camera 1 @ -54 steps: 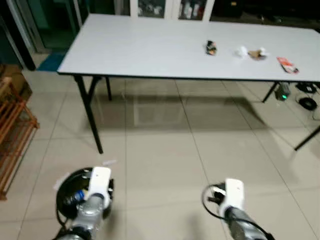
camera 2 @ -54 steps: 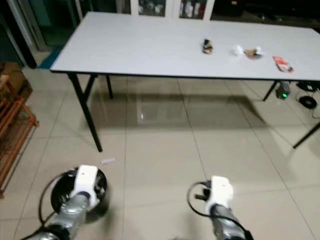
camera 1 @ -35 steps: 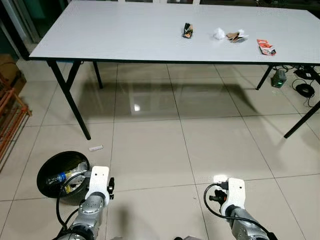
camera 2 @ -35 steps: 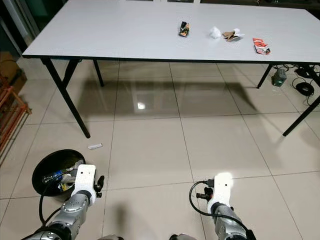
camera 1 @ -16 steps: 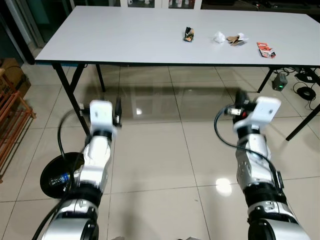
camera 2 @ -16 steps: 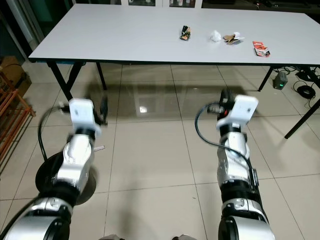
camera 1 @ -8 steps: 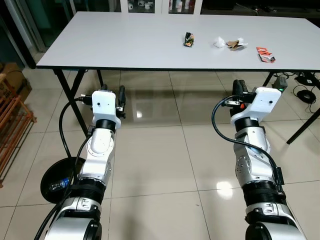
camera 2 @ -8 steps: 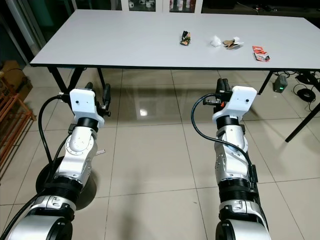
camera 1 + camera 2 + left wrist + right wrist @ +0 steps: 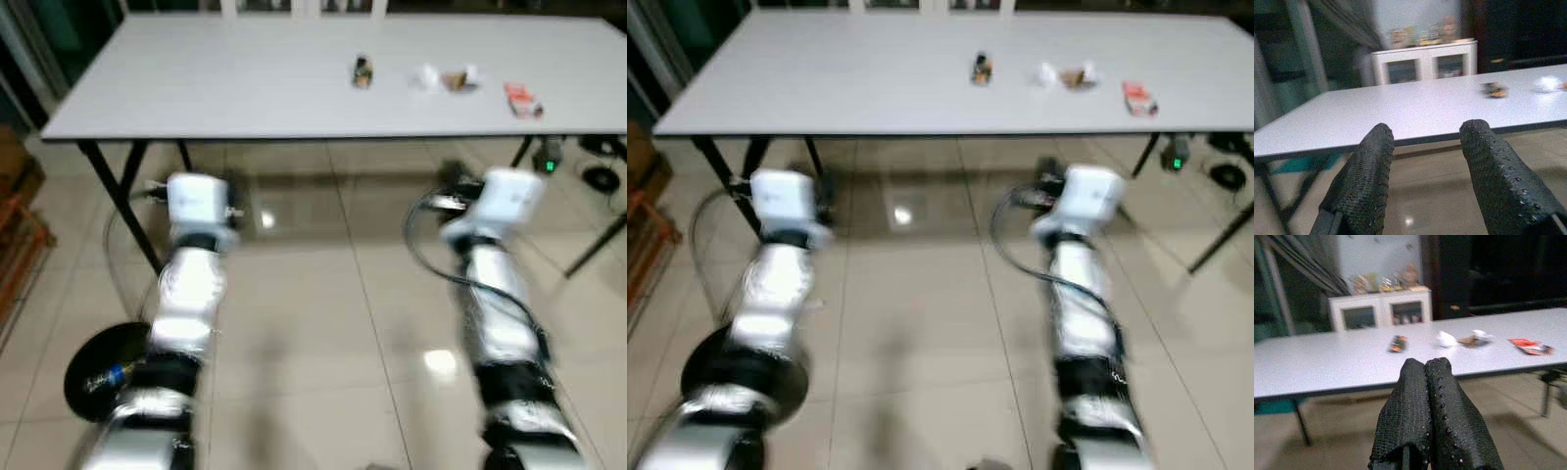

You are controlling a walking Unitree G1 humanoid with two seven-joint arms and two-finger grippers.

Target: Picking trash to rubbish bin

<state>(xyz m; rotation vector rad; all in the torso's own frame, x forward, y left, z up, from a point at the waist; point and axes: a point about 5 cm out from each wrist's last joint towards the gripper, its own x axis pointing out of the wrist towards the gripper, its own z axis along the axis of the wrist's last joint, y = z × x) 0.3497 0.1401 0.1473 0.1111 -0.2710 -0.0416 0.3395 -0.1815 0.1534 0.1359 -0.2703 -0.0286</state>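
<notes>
Long white rectangular folding table (image 9: 245,88) on black metal legs, spanning the upper part of the frame above a glossy beige tiled floor (image 9: 323,323). On the tabletop, upper right, in a spaced row: small dark snack wrapper (image 9: 362,71), crumpled white paper (image 9: 424,77), what appears to be a brown-and-white crumpled wrapper (image 9: 460,79) (blurred), and flat red packet (image 9: 522,100). Round black rubbish bin (image 9: 98,370) stands on the floor, lower left.

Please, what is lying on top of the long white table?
On the white table lie a dark wrapper, a white crumpled piece, a brown scrap and a red packet. Blur hides finer detail.
</notes>
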